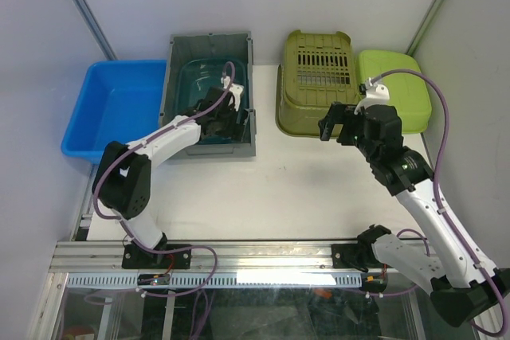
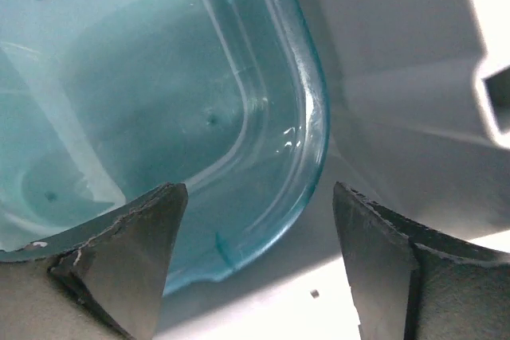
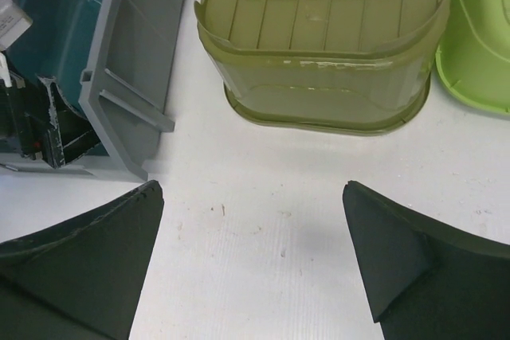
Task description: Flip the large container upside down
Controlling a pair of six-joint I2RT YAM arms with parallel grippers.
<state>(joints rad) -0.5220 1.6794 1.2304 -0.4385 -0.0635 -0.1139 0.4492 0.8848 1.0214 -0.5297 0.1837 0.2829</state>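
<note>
Left claw point(image 2: 256, 194), open and empty, hovered at a rim corner of the upright container point(image 1: 199, 77) in the bin point(image 1: 180, 44) at 11 o'clock; reach nearly done, gripping that rim seemed due next.

You are looking at a row running along the far side of the table point(image 1: 263, 189): a tub point(image 1: 111, 109) is sitting farthest left, a crate point(image 1: 209, 44) just right of it, then a basket point(image 1: 315, 77), with a bowl point(image 1: 394, 89) lying farthest right. A container point(image 1: 199, 77) is resting inside the crate, where the left gripper point(image 1: 219, 121) is reaching in at its near right corner. The right gripper point(image 1: 335, 125) is hanging just near of the basket.
</note>
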